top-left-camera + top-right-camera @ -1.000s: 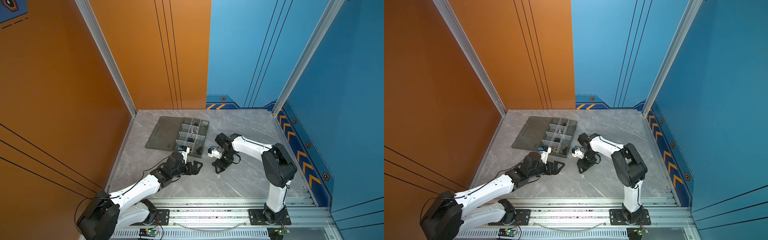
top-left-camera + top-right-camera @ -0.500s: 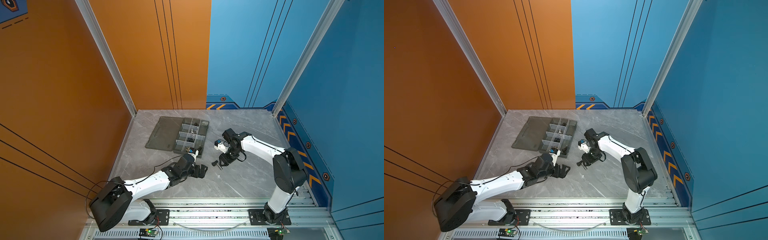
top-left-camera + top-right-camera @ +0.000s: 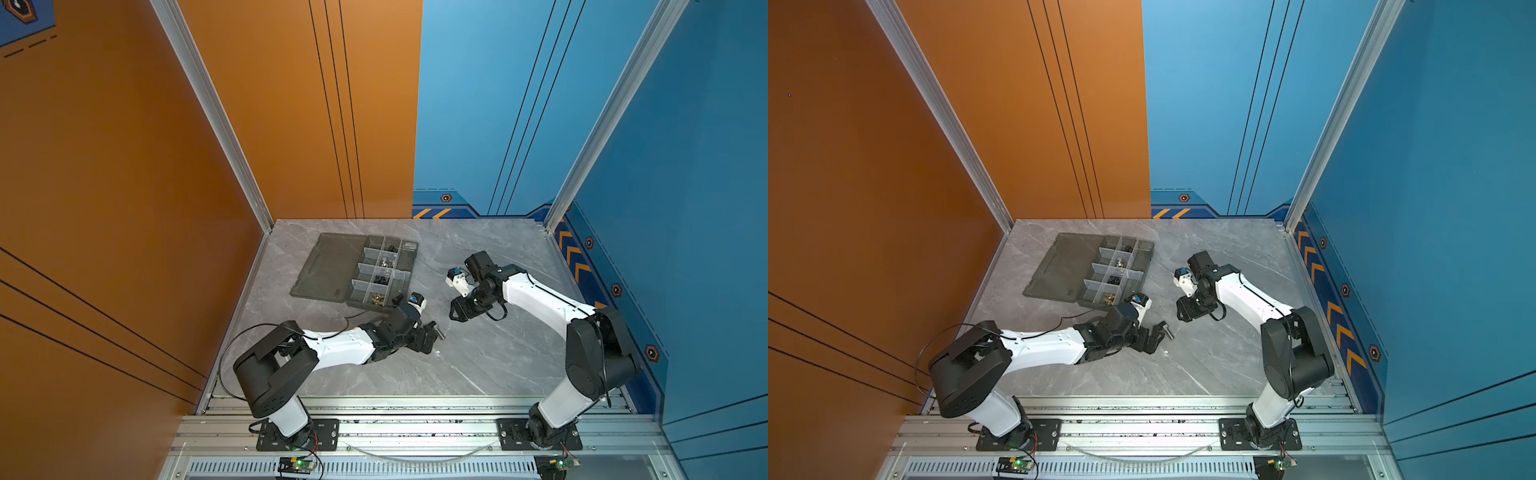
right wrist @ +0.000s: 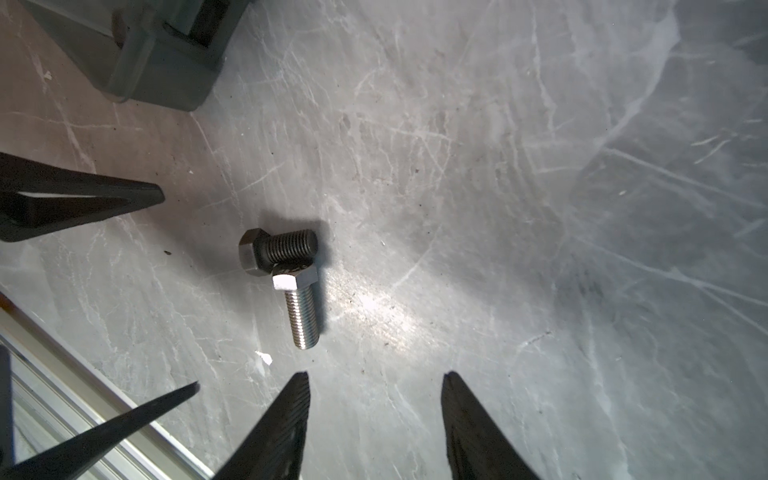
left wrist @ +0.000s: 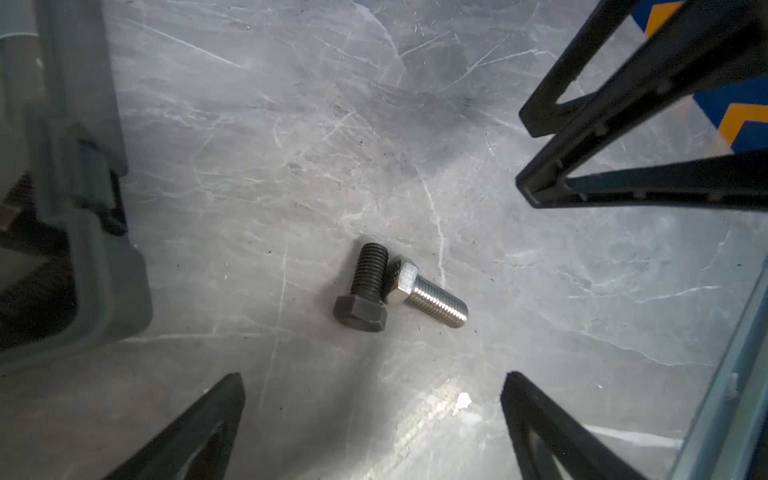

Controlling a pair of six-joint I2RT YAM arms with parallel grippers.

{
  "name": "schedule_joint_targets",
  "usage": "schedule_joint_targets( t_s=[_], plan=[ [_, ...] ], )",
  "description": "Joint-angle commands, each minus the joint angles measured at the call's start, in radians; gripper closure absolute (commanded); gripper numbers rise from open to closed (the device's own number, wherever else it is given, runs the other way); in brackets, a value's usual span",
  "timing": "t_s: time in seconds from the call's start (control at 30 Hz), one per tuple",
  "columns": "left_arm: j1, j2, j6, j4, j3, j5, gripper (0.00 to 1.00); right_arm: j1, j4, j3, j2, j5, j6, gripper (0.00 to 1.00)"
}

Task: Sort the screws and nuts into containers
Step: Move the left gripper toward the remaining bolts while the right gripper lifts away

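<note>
Two screws point(image 4: 286, 266) lie touching on the table point(image 5: 291, 124) just off the tray's point(image 5: 104, 266) corner — black shaft against silver head. Both sit ahead of the left gripper's point(image 5: 374, 378) widely spread tips and the right gripper's point(image 4: 376, 376) half-spread tips — neither holds anything.

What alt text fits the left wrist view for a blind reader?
A black screw and a silver screw lie touching on the grey marble table, just ahead of the open left hand, with the right hand close by. A corner of the dark grey organizer tray shows beside them.
</note>
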Motion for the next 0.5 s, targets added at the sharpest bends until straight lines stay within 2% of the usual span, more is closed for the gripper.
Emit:
schedule_joint_targets(
  t_s=[0.0,0.23,0.47],
  plan=[
    [-0.021,0.035,0.067,-0.076,0.054,-0.059,0.03,-0.015,0.024,-0.016,-0.026,-0.019,0.021,0.46],
    [-0.028,0.1,0.108,-0.142,0.1,-0.095,0.07,-0.025,0.038,-0.024,-0.023,-0.029,0.028,0.46],
    [-0.023,0.147,0.153,-0.196,0.134,-0.126,0.06,-0.029,0.039,-0.026,-0.019,-0.047,0.029,0.46]
  ],
)
